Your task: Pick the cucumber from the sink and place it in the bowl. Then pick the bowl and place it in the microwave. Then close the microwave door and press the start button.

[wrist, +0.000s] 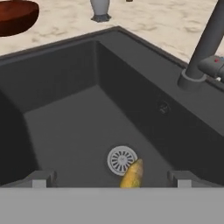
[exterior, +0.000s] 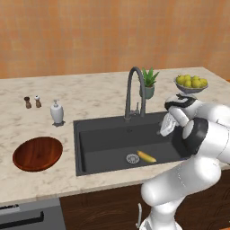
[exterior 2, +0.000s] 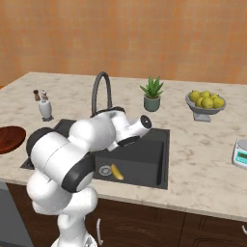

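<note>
The cucumber (exterior: 147, 157) lies on the floor of the sink (exterior: 103, 139), touching the drain (exterior: 132, 158) on its right-hand side, and the end effector (wrist: 112, 178) hangs above it inside the basin with its jaws released and nothing between them. The main risk is the grasp itself — the cucumber is small and rounded, so jaws closing off-centre could roll it across the drain or squirt it out. The faucet (exterior: 134, 92) rises just behind the sink, and the arm could clip it on the lift toward the bowl (exterior: 37, 153), which sits on the worktop (exterior: 90, 96) well left of the sink.
</note>
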